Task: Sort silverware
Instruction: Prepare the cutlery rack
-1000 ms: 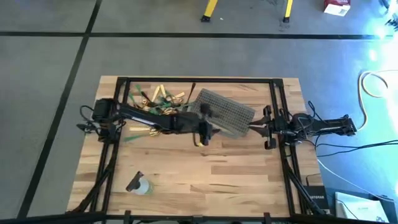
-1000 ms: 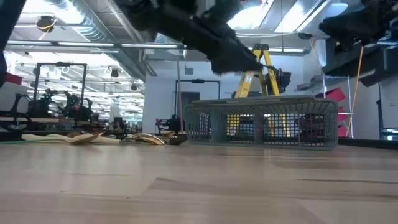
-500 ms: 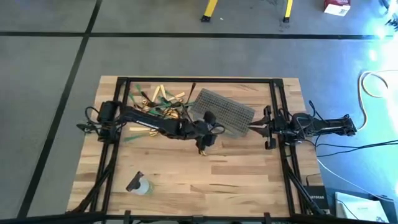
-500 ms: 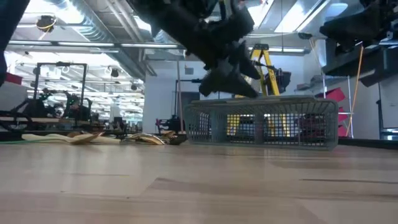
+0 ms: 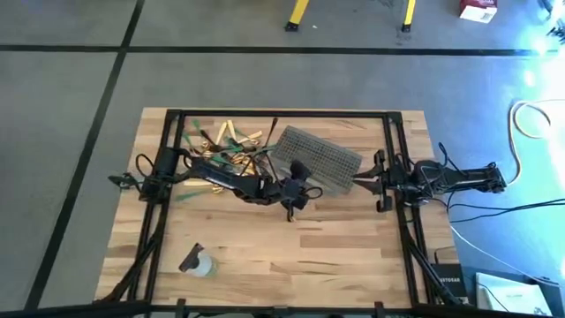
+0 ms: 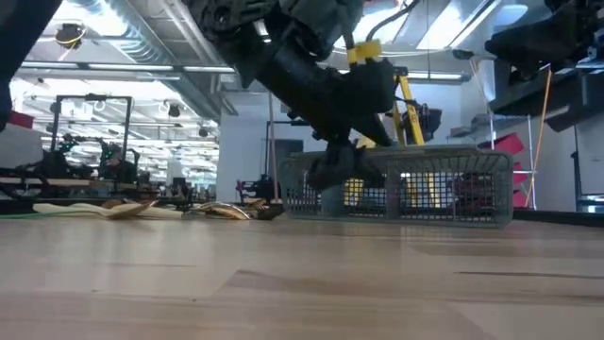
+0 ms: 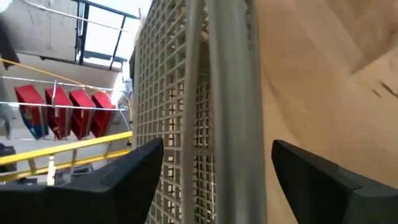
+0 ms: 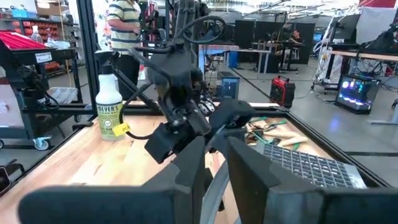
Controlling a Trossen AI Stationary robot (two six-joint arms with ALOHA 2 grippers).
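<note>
The silverware (image 5: 222,141), tan, black and green pieces, lies in a loose pile on the table at the far left; it also shows in the low view (image 6: 142,210). The grey wire-mesh basket (image 5: 316,156) stands to its right. My left gripper (image 5: 296,192) is low at the basket's near left corner, open, with the basket's rim bar (image 7: 230,93) running between its fingers. My right gripper (image 5: 366,183) waits slightly open at the table's right, just right of the basket. My left gripper (image 7: 217,149) stands open astride the basket's rim bar and mesh wall (image 7: 180,124), one finger (image 7: 134,177) on each side. Whether either finger touches the wire, I cannot tell.
A small clear spray bottle (image 5: 196,262) is near the table's front left. Black frame bars (image 5: 282,113) run along the far edge and both sides. Bare wood (image 5: 300,256) lies between the basket and the near edge. A person (image 8: 124,25) stands in the room beyond.
My left gripper has come down from above the basket's top to the level of its wall, shifting slightly toward the table's right and near edges. The basket and the silverware have stayed in place.
</note>
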